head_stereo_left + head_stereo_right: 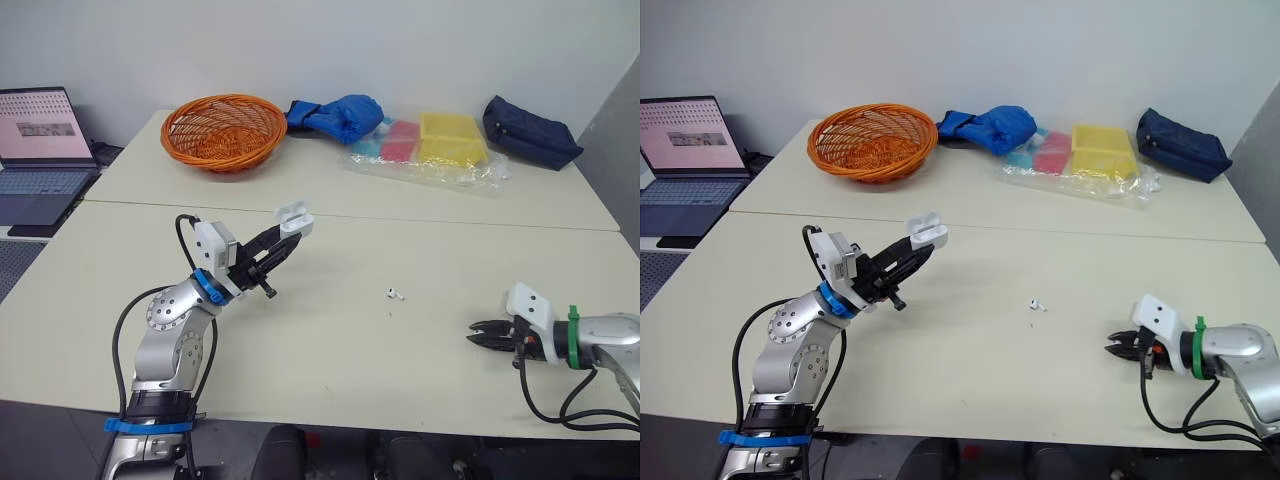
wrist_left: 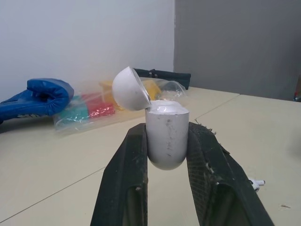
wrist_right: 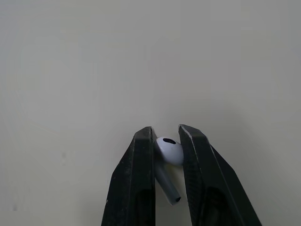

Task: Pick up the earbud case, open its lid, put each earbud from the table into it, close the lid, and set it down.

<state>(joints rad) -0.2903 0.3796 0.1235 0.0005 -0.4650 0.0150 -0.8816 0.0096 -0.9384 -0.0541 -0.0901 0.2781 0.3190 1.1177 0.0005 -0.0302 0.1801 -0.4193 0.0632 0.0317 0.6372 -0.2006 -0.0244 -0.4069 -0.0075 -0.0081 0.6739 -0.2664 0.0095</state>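
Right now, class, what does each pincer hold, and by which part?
Left pincer: the earbud case, by its lower body. Right pincer: an earbud, by its bulb.

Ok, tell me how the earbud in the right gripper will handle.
The earbud is small, so probably light. Its glossy rounded head is pinched between the right gripper's fingers, so it could twist or squirt out if the squeeze changes. Its stem hangs free at a slant, so lining it up with the open earbud case may be fiddly.
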